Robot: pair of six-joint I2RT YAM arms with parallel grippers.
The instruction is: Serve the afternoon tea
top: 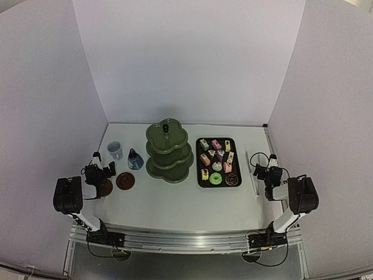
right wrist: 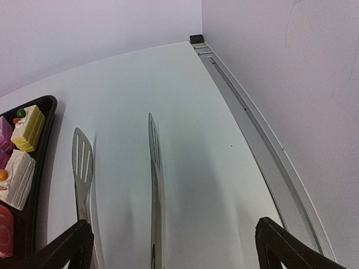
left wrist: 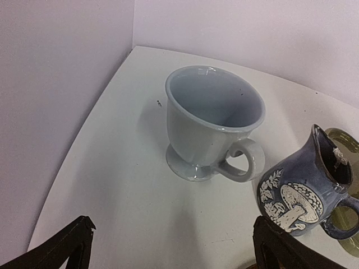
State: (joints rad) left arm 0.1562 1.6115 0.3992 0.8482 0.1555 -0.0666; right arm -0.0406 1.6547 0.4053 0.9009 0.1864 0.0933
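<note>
Both pairs of jaws hang wide and empty, the left before the cup [left wrist: 213, 120] and jug [left wrist: 303, 193] at the counter's [top: 175, 204] left, the right over the tongs [right wrist: 154, 168] by the cakes [top: 217, 166]; a hasty reach could knock cup into jug

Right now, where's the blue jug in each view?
Top external: blue jug just left of the green stand.
Left wrist: the jug sits lower right, mushroom pattern showing.
Right wrist: not in it.
Shared landmark: pale cup, just left of the jug in both those views.
</note>
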